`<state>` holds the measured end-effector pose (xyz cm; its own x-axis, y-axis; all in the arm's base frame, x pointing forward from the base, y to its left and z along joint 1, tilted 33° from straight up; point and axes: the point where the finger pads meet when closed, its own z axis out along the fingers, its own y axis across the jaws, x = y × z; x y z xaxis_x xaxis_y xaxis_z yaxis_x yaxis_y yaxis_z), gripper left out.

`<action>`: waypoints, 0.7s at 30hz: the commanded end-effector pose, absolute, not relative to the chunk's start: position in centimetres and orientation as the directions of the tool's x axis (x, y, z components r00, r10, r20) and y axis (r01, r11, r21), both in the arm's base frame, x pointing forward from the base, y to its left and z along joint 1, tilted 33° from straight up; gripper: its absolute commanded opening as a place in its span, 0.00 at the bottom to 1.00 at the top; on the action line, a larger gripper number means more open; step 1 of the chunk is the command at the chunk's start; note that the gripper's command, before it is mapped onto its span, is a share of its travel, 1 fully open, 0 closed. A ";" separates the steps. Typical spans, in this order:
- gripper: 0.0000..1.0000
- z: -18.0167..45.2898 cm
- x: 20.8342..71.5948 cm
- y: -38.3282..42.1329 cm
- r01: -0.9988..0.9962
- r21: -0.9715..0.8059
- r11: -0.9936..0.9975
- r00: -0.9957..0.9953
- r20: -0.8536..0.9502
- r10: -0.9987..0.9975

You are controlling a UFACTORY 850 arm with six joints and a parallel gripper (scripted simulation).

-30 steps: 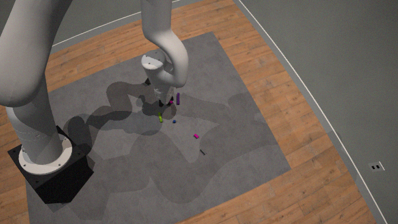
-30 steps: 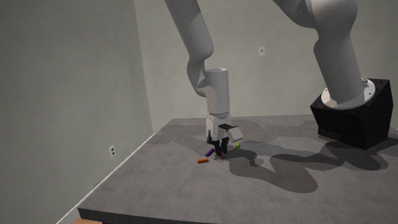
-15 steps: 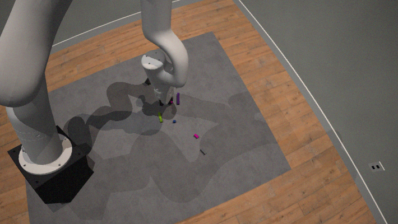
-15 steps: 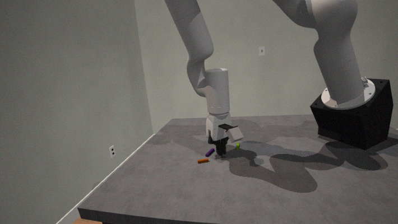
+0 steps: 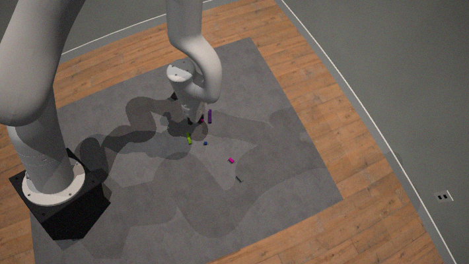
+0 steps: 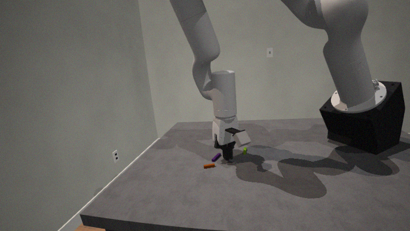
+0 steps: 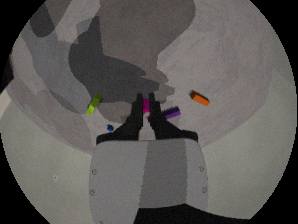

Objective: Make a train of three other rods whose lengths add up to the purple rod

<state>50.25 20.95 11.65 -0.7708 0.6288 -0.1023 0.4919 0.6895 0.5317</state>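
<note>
My gripper stands low at the mat, shut on a magenta rod that shows between the fingertips in the wrist view. The purple rod lies flat just beside the gripper; it also shows in the exterior view and in the wrist view. A lime rod and a small blue rod lie a little nearer the base. A second magenta rod and a grey rod lie farther off. An orange rod lies past the purple one.
The arm's black base stands at the mat's edge. The grey mat ends at a wooden floor on all sides. The arm's shadows cover much of the mat around the rods.
</note>
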 end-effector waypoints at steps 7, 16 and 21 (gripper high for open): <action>0.04 11.7 50.3 20.9 0.491 0.532 0.689 -0.771 -0.103 0.629; 0.04 11.8 50.3 20.9 0.491 0.532 0.689 -0.771 -0.103 0.629; 0.04 13.6 49.4 20.1 0.491 0.532 0.689 -0.771 -0.103 0.629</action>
